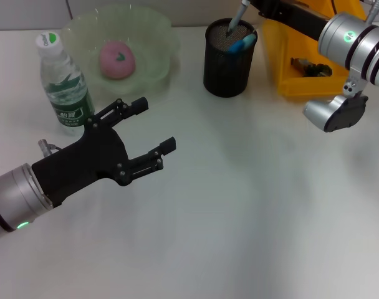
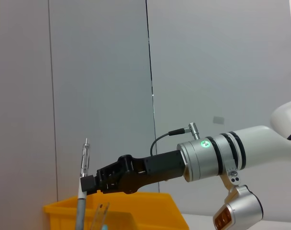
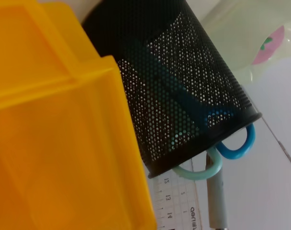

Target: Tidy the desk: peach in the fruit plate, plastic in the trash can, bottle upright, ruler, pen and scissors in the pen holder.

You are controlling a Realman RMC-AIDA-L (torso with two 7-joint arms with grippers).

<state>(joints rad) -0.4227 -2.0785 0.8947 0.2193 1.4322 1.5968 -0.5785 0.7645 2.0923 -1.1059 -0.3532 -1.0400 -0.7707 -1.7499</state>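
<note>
The pink peach (image 1: pixel 118 59) lies in the clear green fruit plate (image 1: pixel 155 31). Left of the plate, the bottle (image 1: pixel 63 84) stands upright. The black mesh pen holder (image 1: pixel 227 62) contains the blue-handled scissors (image 1: pixel 244 42) and the clear ruler (image 3: pixel 176 206). A grey pen (image 1: pixel 236 17) pokes out of the holder. My right gripper (image 2: pixel 89 183) is shut on the pen's upper part, directly above the holder. Out over the table in front of the bottle, my left gripper (image 1: pixel 157 124) is open and holds nothing.
The yellow trash can (image 1: pixel 289 87) stands just right of the pen holder, with a small dark item (image 1: pixel 311 67) inside it. My right arm (image 1: pixel 351 37) reaches in over the can from the right. A grey wall rises behind the desk.
</note>
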